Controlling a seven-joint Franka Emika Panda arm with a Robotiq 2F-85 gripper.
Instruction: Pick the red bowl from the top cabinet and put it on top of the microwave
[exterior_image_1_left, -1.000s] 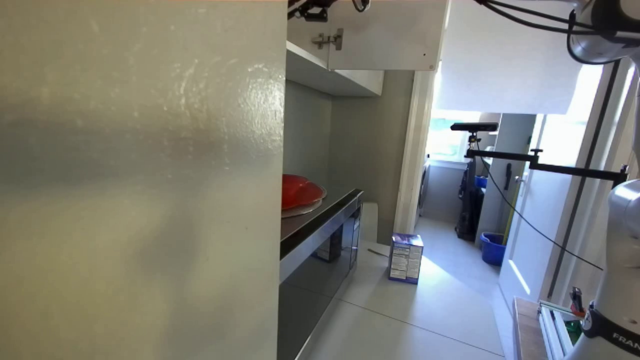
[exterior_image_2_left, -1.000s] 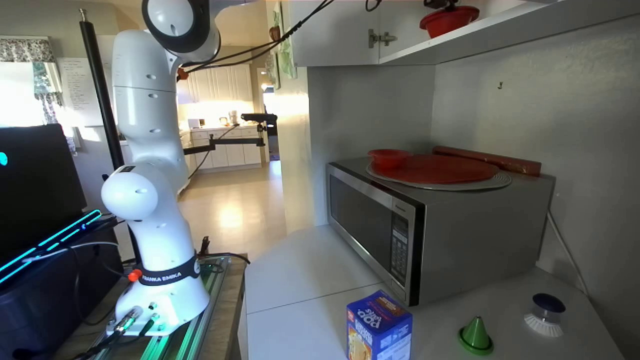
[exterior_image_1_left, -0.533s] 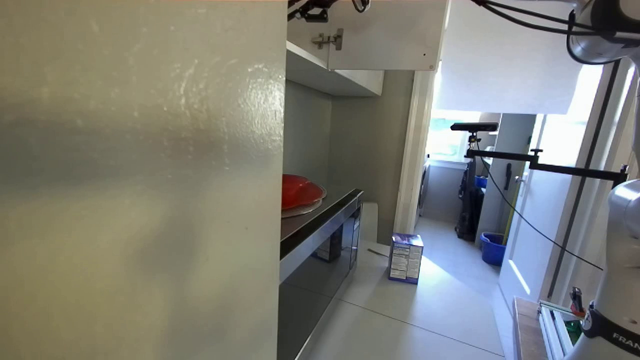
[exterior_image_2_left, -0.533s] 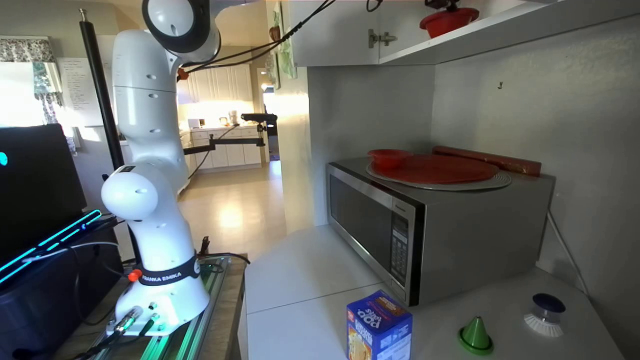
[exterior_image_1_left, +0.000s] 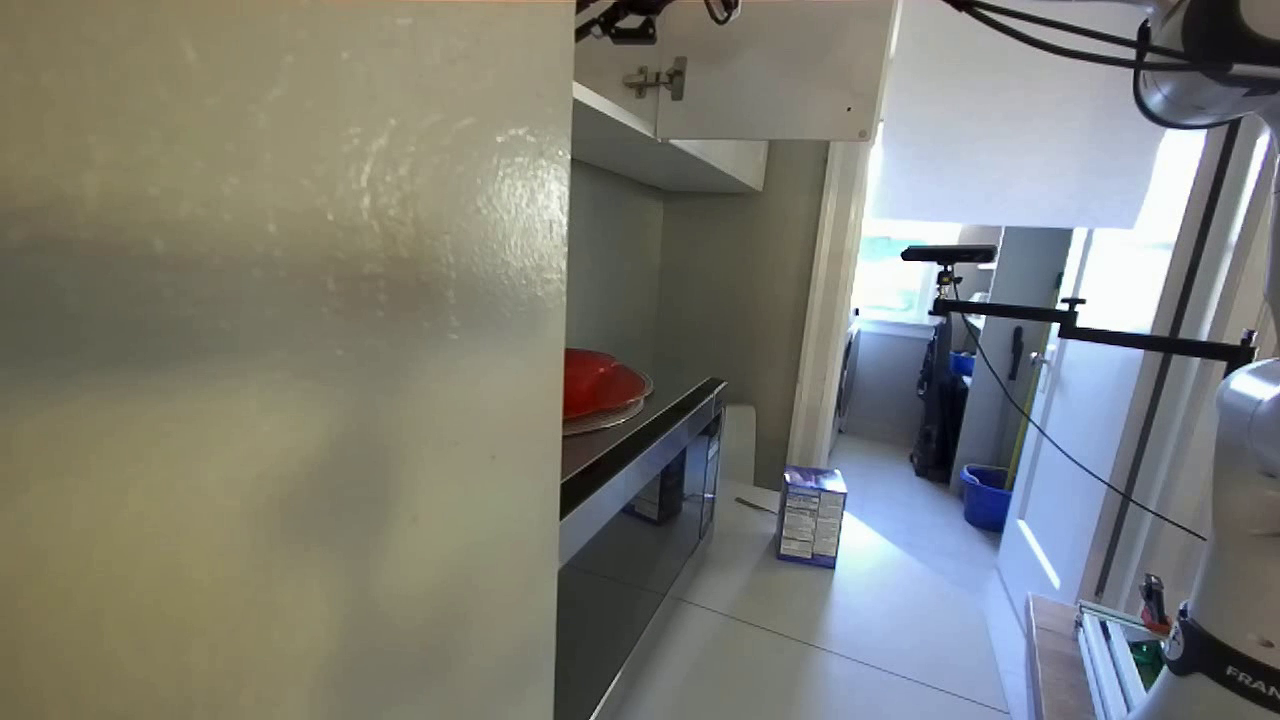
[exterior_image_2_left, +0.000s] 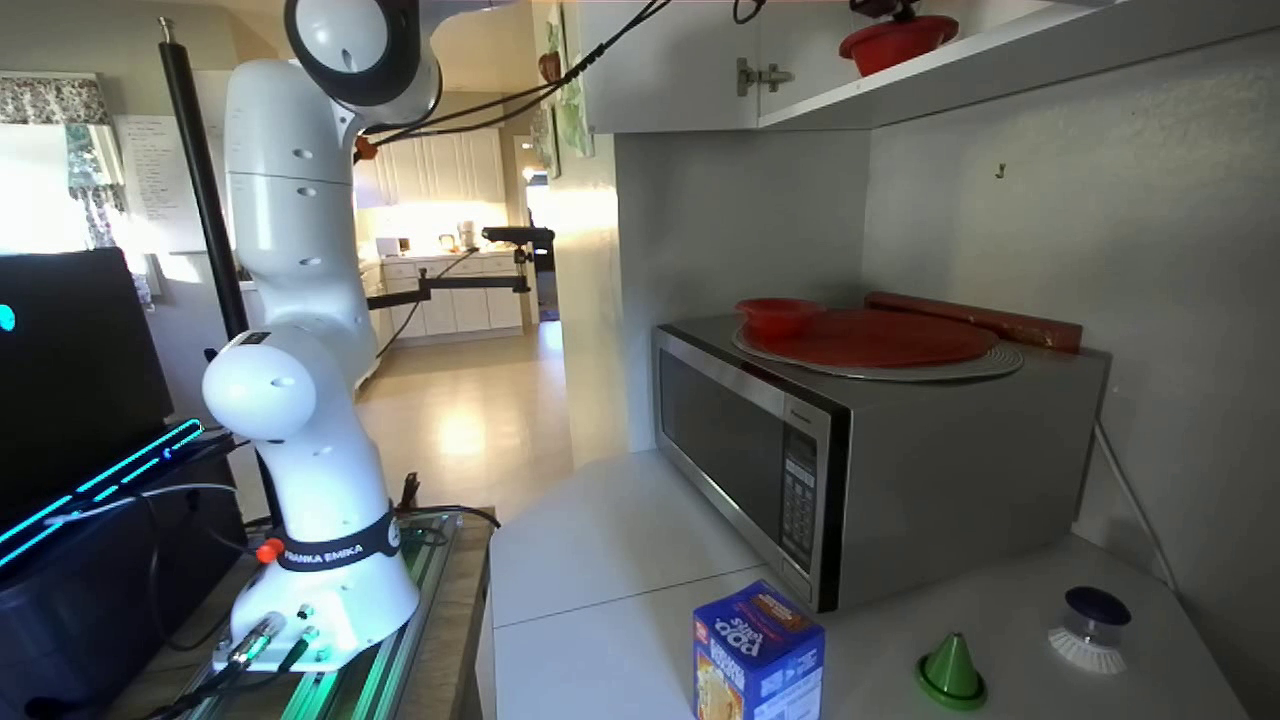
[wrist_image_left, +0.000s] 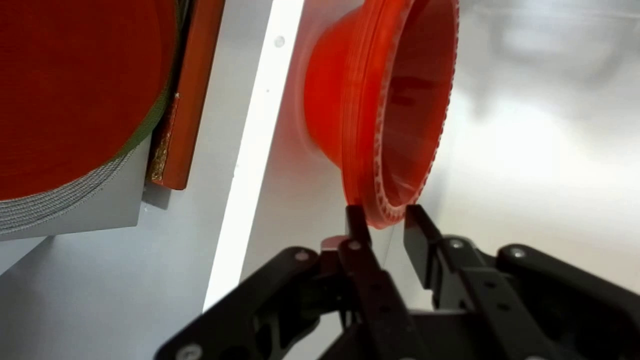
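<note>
The red bowl (wrist_image_left: 325, 90) stands upright in the open white top cabinet (exterior_image_2_left: 1000, 75), near the front edge of its shelf. It also shows in an exterior view (exterior_image_2_left: 895, 45), partly cut off by the shelf. My gripper (wrist_image_left: 382, 212) is at the near side of its rim. The jaws are mostly closed, one finger on each side of the rim, and the rim fills the narrow gap. I cannot tell whether the base touches the shelf. The microwave (exterior_image_2_left: 970, 470) stands below the cabinet. Only a dark part of the gripper (exterior_image_1_left: 632, 20) shows at the top edge in an exterior view.
On the microwave lie a woven mat with a red disc (exterior_image_2_left: 890, 340), another red bowl (exterior_image_2_left: 780, 315) and a red bar (exterior_image_2_left: 1000, 322). An open cabinet door (exterior_image_1_left: 770, 75) hangs beside the arm. A blue box (exterior_image_2_left: 755, 650), green cone (exterior_image_2_left: 952, 672) and brush (exterior_image_2_left: 1090, 630) stand on the counter.
The gripper and the red bowl have stayed almost where they were. Only a very slight shift of the arm's cables and the bowl shows.
</note>
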